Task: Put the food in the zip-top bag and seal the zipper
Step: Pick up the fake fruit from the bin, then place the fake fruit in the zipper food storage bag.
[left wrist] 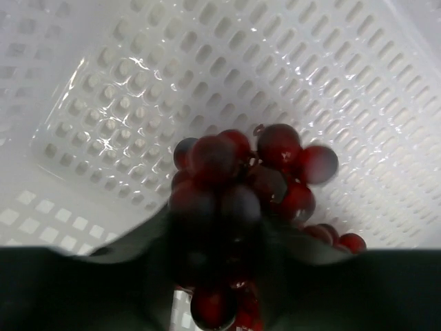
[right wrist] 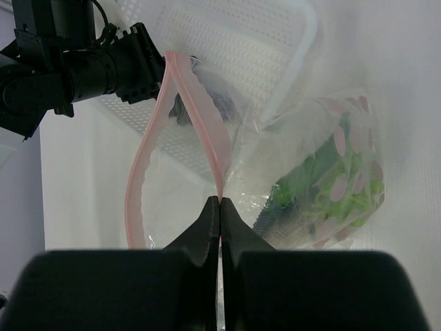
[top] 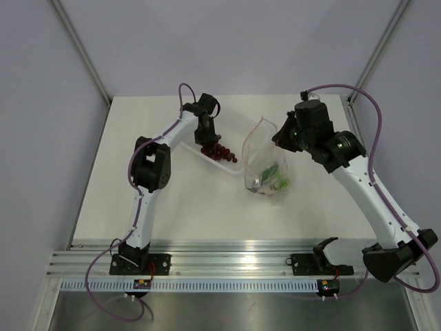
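The dark red grape bunch lies in the white tray. My left gripper reaches down into the tray, and its fingers press against the near grapes on both sides. The zip-top bag stands just right of the tray with its mouth open. My right gripper is shut on the pink zipper and holds that edge up. Green food and a grey fish show inside the bag.
The tray sits at the table's far middle, touching the bag's left side. The left arm shows in the right wrist view, just beyond the bag's mouth. An aluminium rail runs along the near table edge.
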Robot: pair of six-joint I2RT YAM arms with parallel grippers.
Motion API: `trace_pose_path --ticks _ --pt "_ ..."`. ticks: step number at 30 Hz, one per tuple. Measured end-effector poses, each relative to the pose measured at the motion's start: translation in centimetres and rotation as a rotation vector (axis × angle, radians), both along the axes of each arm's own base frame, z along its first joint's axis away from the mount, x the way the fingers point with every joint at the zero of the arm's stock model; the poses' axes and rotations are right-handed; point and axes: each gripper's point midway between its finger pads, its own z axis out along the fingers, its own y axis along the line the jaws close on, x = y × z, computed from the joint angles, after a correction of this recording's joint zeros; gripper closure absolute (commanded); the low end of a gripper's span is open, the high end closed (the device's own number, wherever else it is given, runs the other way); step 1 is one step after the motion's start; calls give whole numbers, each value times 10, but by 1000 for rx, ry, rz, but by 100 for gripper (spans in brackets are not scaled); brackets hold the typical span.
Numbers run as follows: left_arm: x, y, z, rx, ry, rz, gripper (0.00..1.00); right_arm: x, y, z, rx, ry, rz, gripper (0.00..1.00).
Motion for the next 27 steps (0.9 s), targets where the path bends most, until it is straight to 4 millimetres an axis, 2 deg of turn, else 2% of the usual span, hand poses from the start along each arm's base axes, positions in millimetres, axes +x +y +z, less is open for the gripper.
trace_pose_path --ticks 4,6,9,12,18,20,23,27 --pt "4 -7 7 -21 -23 -16 87 -3 -1 3 4 -8 0 100" --pt "4 -9 14 -32 -34 -24 90 -4 -2 4 4 -8 -1 100" --pt "5 -13 40 -64 -82 -37 97 -4 -2 5 6 -10 -1 100" --pt "7 -17 84 -118 -173 -52 100 -5 -3 5 6 -12 -1 100" --pt "0 -23 209 -265 -434 -101 100 -6 -3 6 8 -12 -1 100" --pt "-11 -23 249 -321 -523 -128 100 -6 -3 4 8 -8 -2 100" --pt "-34 -23 297 -396 -624 -174 100 -6 -3 1 7 0 -4 100" --pt "-65 -25 343 -468 -719 -242 100 -6 -3 -1 8 3 -5 100"
